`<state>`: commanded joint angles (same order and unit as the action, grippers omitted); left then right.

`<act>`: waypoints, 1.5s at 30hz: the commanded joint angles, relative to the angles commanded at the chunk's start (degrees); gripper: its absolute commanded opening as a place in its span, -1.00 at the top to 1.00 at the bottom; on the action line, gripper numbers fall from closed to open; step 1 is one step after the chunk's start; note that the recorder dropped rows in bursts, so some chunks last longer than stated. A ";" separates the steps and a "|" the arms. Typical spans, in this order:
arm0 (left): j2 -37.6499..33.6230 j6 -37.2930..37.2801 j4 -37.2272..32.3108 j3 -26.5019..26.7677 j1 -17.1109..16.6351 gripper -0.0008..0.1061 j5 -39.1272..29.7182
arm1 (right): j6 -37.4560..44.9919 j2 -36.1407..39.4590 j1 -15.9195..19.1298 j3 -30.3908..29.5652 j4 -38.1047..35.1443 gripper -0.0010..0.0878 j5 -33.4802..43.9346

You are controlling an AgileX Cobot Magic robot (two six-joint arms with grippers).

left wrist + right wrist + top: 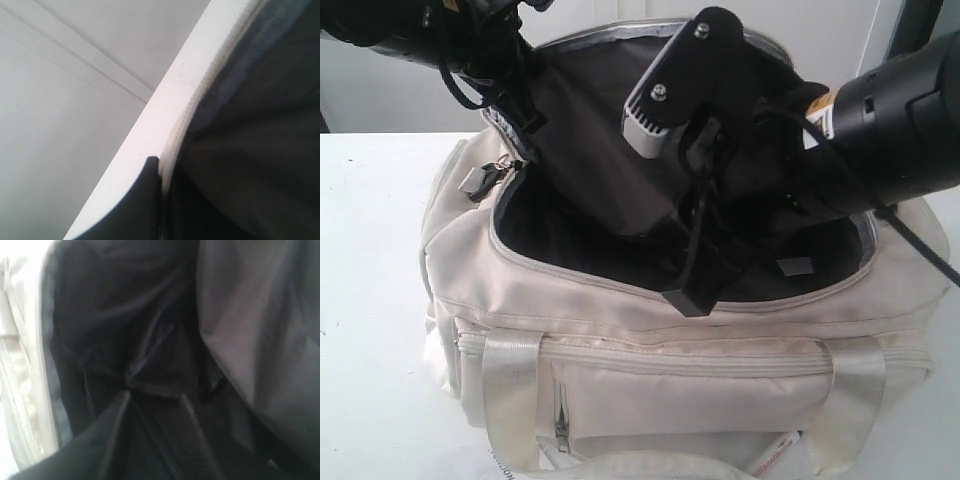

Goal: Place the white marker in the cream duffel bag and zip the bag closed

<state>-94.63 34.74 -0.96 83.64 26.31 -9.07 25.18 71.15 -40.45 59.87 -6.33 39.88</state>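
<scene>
The cream duffel bag (650, 335) stands on a white table with its top wide open, showing dark lining (150, 315). My left gripper (527, 118) is shut on the bag's far zip edge (187, 107) and holds that flap up. Both of its dark fingers (147, 190) show, one on each side of the cream piping. My right gripper (695, 292) reaches down into the bag's mouth. In the right wrist view its gripper (154, 396) is open, fingers apart over dark lining with nothing seen between them. The white marker is not visible in any view.
A metal zip pull with a keyring (498, 167) hangs at the bag's left end. Shiny webbing handles (513, 400) drape over the front, beside a front pocket zip (561, 428). A white slip with red print (772, 462) pokes out at the bottom front. White table (370, 300) surrounds the bag.
</scene>
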 joint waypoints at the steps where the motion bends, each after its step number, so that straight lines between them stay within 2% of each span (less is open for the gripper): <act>1: 0.00 0.00 0.00 0.00 0.00 0.99 0.00 | 0.00 -0.10 0.00 0.00 0.00 0.64 0.00; 4: 0.00 0.00 0.00 0.00 0.00 0.99 0.00 | -1.22 -0.23 0.00 0.00 0.00 0.84 0.25; 7: 0.00 0.00 0.00 0.00 0.00 0.99 0.00 | -5.57 -0.23 0.00 0.00 1.37 0.94 1.02; 12: 0.00 0.00 0.00 0.00 0.00 0.99 0.00 | -11.13 -0.23 0.71 0.00 3.25 0.96 2.72; 19: 0.00 0.00 0.00 0.00 0.00 0.99 0.25 | -15.43 -0.23 4.35 0.00 3.35 0.98 1.09; 21: 0.00 0.00 0.00 0.00 0.00 0.99 0.37 | -16.59 -0.23 6.16 0.00 3.48 0.98 -0.27; 24: 0.00 0.00 0.00 0.00 0.00 0.99 0.37 | -21.33 -0.23 10.67 0.00 5.07 0.98 -2.75; 27: 0.00 0.00 0.00 0.00 0.00 0.99 0.37 | -31.12 -0.23 16.44 0.15 12.83 0.98 -2.62; 30: 0.00 0.00 0.00 0.00 0.00 0.99 0.27 | -33.52 0.36 22.15 1.72 14.12 0.98 -2.62; 32: 0.00 0.00 0.00 0.00 0.00 0.99 0.01 | -33.52 1.32 24.71 3.27 14.12 0.90 -2.62; 37: 0.00 -0.13 0.00 0.00 0.00 0.99 0.10 | -34.80 6.20 30.89 8.01 13.16 0.48 -2.62; 40: 0.00 -0.13 0.00 0.00 0.00 0.99 0.10 | -34.80 10.46 33.08 9.95 11.23 0.24 -2.24; 45: 0.00 -0.25 0.00 0.00 0.00 0.99 -0.01 | -34.80 16.47 34.70 13.02 9.69 -0.09 -0.83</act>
<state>-94.63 34.50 -0.96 83.64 26.31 -9.08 -9.62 87.62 -5.75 72.89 3.35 39.05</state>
